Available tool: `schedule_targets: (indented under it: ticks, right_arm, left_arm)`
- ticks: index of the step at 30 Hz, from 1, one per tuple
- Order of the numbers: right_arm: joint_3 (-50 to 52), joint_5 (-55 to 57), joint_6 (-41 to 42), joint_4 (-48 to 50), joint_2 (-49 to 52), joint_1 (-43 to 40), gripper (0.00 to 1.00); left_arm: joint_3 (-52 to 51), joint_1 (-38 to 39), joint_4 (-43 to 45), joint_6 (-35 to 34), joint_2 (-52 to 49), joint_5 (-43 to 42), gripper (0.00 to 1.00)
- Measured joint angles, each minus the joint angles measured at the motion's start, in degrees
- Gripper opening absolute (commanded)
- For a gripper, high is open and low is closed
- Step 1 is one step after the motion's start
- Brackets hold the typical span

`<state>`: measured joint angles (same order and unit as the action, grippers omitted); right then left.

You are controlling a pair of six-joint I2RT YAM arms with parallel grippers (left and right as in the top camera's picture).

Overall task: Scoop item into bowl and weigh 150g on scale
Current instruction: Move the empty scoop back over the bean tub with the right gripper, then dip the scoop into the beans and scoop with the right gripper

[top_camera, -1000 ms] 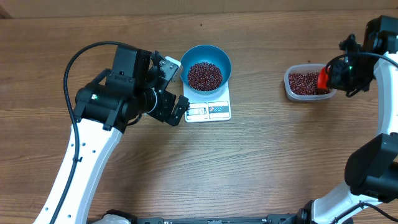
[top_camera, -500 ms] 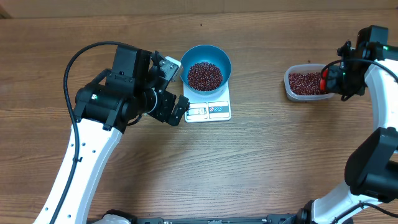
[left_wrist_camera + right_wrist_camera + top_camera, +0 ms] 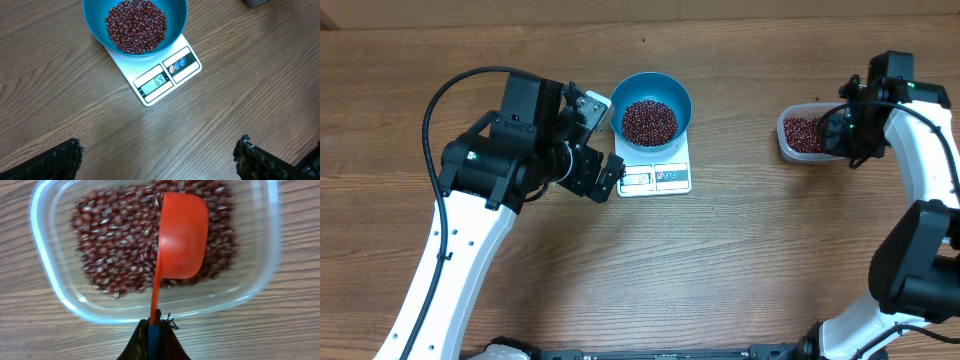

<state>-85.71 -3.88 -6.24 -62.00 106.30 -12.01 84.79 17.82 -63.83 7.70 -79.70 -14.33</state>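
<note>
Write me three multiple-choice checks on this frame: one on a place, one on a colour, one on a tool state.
1. The blue bowl sits:
A) on a tray
B) on the white scale
C) on a plate

2. The scoop is:
A) green
B) white
C) orange-red

3. The left tool is:
A) open, holding nothing
B) shut on the bowl rim
C) shut on the scoop

Key:
1 B: the bowl covers the back of the scale, with the display showing in front.
2 C: the right tool grips the scoop's orange-red handle, with the cup over the clear tub.
3 A: its fingers stand wide apart with nothing gripped between them.
</note>
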Motion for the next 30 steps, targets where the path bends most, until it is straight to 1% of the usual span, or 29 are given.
schedule_targets:
  ticks: [13,20,30]
  right_arm:
    - [0.6,-10.8,-0.9,-1.9,0.0,-1.1,0.04]
    - [2.5,-16.3,-1.1,-0.7,0.0,-3.8,0.04]
    - [4.0,-28.6,-1.1,-0.5,0.1,-10.0,0.04]
  left_arm:
    - [0.0,0.0,0.0,0.0,0.0,0.0,0.99]
    - [0.0,0.0,0.0,0.0,0.0,0.0,0.99]
    - [0.0,0.0,0.0,0.0,0.0,0.0,0.99]
